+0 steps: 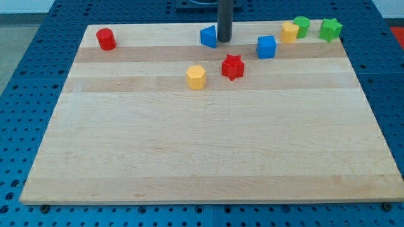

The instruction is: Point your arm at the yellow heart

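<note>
My tip rests on the board near the view's top centre, touching or nearly touching the right side of a blue triangle block. A yellow block that looks like the heart lies at the top right, well to the right of the tip and pressed against a green round block. Another yellow block, roughly hexagon shaped, lies below and left of the tip. A red star lies just below the tip.
A blue cube sits between the tip and the yellow heart. A green star is at the top right corner. A red cylinder is at the top left. The wooden board lies on a blue pegboard.
</note>
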You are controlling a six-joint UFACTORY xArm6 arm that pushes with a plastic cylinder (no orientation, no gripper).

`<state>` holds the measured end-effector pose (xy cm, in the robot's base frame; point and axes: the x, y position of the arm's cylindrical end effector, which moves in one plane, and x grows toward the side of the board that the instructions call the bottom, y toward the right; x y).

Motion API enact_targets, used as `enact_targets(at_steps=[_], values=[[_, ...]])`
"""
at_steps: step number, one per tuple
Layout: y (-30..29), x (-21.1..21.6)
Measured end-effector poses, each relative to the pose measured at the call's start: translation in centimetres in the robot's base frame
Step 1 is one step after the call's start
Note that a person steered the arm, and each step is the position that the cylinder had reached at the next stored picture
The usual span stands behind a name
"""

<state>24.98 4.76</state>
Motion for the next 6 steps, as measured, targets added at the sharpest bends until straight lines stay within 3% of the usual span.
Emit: enact_targets(at_steps=[4,6], values=[[6.6,-2.0],[13.8,-5.7]])
